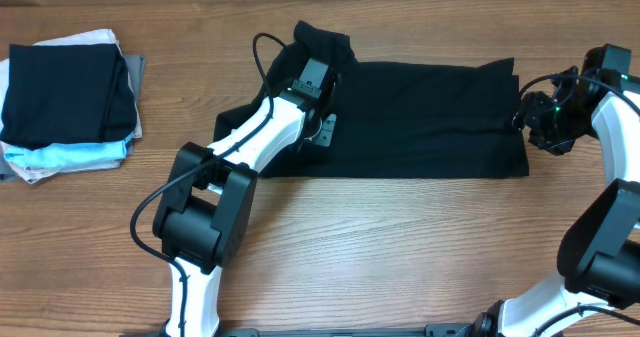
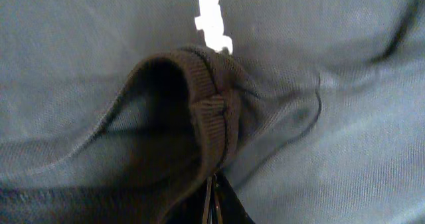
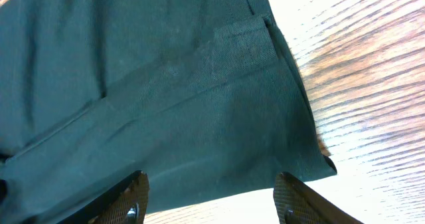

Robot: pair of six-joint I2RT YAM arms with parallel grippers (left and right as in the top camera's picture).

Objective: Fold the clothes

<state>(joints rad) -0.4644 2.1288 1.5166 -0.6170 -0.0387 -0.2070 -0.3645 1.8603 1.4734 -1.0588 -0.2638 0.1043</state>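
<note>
The clothes [image 1: 420,117] are a black T-shirt lying as a long folded band across the middle of the table. My left gripper [image 1: 322,117] is low over its left end. In the left wrist view that gripper [image 2: 212,211] is shut on the ribbed collar [image 2: 209,111], which bunches into a loop above the jaws, with a white mark [image 2: 211,14] beyond it. My right gripper [image 1: 525,117] sits at the band's right end. In its wrist view the right gripper [image 3: 212,199] is open, with the shirt's hem edge [image 3: 219,151] lying flat just past the fingertips [image 3: 136,194] and nothing held.
A stack of folded garments [image 1: 70,97], dark on top with pale blue, white and grey below, sits at the far left. Bare wooden table [image 1: 400,247] runs along the front. The left arm [image 1: 255,137] reaches diagonally over the shirt's left part.
</note>
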